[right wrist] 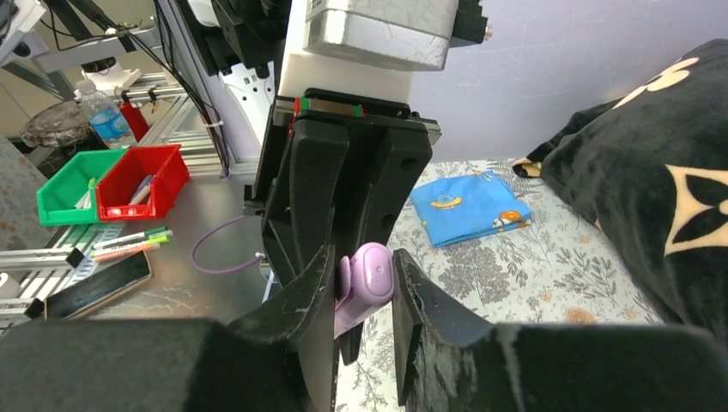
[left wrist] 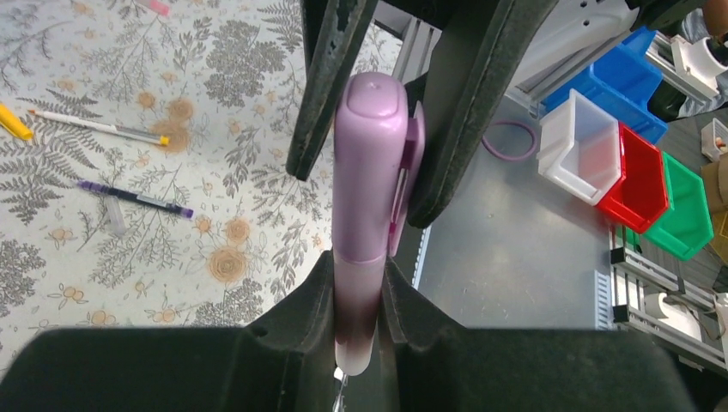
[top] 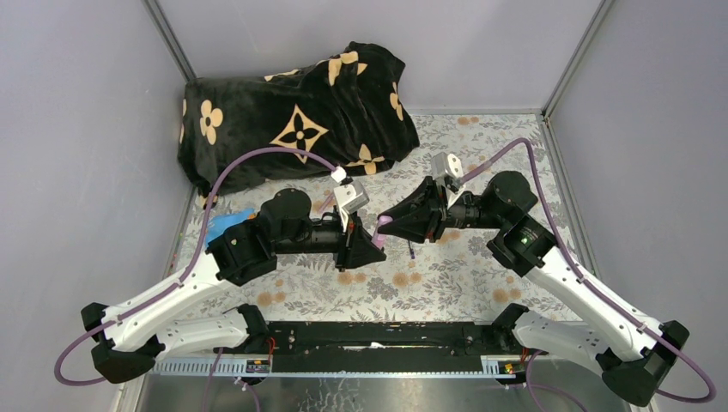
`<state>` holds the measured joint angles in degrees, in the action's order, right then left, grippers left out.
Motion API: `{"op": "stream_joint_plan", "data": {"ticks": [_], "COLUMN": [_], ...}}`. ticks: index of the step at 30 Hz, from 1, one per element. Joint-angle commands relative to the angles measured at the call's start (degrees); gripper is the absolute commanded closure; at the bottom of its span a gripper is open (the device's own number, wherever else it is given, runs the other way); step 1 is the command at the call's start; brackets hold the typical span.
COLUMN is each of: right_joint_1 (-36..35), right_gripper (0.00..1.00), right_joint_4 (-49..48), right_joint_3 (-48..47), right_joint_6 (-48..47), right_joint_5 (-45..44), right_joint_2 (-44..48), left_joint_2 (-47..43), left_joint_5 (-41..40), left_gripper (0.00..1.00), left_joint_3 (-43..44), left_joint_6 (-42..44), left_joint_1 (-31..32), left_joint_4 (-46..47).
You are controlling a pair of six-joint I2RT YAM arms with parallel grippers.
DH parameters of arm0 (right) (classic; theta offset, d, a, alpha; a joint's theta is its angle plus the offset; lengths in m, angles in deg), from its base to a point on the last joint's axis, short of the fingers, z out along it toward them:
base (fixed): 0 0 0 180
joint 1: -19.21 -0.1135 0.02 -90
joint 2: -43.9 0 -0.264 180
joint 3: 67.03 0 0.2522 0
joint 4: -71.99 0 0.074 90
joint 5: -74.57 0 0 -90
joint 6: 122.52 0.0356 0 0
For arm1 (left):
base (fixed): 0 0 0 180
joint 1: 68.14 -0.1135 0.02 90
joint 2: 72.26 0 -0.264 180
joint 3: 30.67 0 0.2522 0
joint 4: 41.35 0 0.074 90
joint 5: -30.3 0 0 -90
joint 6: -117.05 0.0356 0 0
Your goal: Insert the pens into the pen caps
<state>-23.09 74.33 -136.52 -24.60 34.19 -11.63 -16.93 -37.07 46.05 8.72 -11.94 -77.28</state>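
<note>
One pen (left wrist: 356, 318) sits clamped in our left gripper (left wrist: 356, 262); the right gripper (left wrist: 360, 193) straddles its cap (left wrist: 369, 146), how tightly we cannot tell. Skewed pushing could jam it.

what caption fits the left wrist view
The left gripper clamps a pen while the right gripper grips its lilac cap over the floral table.

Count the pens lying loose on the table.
2. A white pen and a dark purple pen beside it, both on the floral cloth. A yellow piece and a pink piece cut off at the picture's edges may be more.
</note>
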Motion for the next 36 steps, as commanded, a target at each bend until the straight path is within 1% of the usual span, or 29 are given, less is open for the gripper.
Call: {"op": "stream_joint_plan", "data": {"ticks": [1,4,11,14,17,19,20,21,22,23,25,28,31,33,35,36], "right_joint_1": [-5.7,-6.6,-11.5,-12.3,-12.2,-12.3,-12.3,-12.3,-12.3,-12.3,-12.3,-12.3,-12.3,-12.3,-12.3,-12.2], "right_gripper": [1.0,1.0,1.0,1.0,1.0,1.0,0.98,0.92,0.85,0.74,0.62,0.52,0.42,0.37,0.33,0.3], "right_joint_4": [16.0,13.4,14.2,14.0,14.9,15.9,16.3,16.1,15.4,14.8,14.3,14.6,12.1,9.1,8.8,9.1], "right_joint_3": [9.4,12.3,15.3,17.0,15.0,11.0,8.5,5.3,2.0,-1.4,-8.2,-16.1,-17.1,-14.8,-11.7,-10.0], "right_joint_6": [2.4,4.4,4.7,5.4,5.4,5.6,6.0,6.2,6.7,7.0,5.9,5.1,5.2,5.3,5.4,5.5], "right_joint_5": [8.9,8.2,5.3,4.4,0.9,-4.6,-8.1,-10.5,-12.6,-15.5,-20.4,-29.3,-35.2,-38.4,-41.7,-43.6], "right_joint_2": [-1.4,-0.6,-0.3,1.1,2.9,3.3,3.3,3.1,3.0,2.8,1.8,1.0,3.0,5.3,7.4,8.4], "left_joint_2": [-3.4,-2.9,-2.9,-2.9,-2.6,-2.3,-2.0,-1.8,-1.7,-1.8,-1.7,-1.4,-2.5,-3.2,-3.9,-4.1], "left_joint_5": [-6.5,-6.2,-6.5,-6.4,-6.4,-6.5,-6.5,-6.8,-6.8,-7.0,-6.9,-6.4,-7.4,-9.8,-12.1,-13.4], "left_gripper": [1.0,1.0,1.0,1.0,1.0,1.0,1.0,1.0,1.0,1.0,1.0,1.0,1.0,1.0,1.0,1.0], "left_joint_3": [8.1,9.0,9.0,9.4,9.5,9.5,9.7,9.8,9.4,8.8,7.9,8.0,7.2,6.3,5.4,4.9], "left_joint_6": [-1.1,-0.9,-1.1,-0.8,-0.6,-0.2,0.4,0.8,1.1,1.3,1.9,3.0,3.7,4.1,4.3,4.4], "left_joint_1": [-1.1,-1.1,-1.1,-1.1,-1.1,-1.1,-1.1,-1.1,-1.1,-1.1,-1.1,-1.1,-1.1,-1.1,-1.1,-1.1], "left_joint_4": [31.5,31.5,33.3,33.1,31.6,29.3,27.2,25.2,23.7,22.5,18.4,12.9,9.1,7.1,5.5,4.9]}}
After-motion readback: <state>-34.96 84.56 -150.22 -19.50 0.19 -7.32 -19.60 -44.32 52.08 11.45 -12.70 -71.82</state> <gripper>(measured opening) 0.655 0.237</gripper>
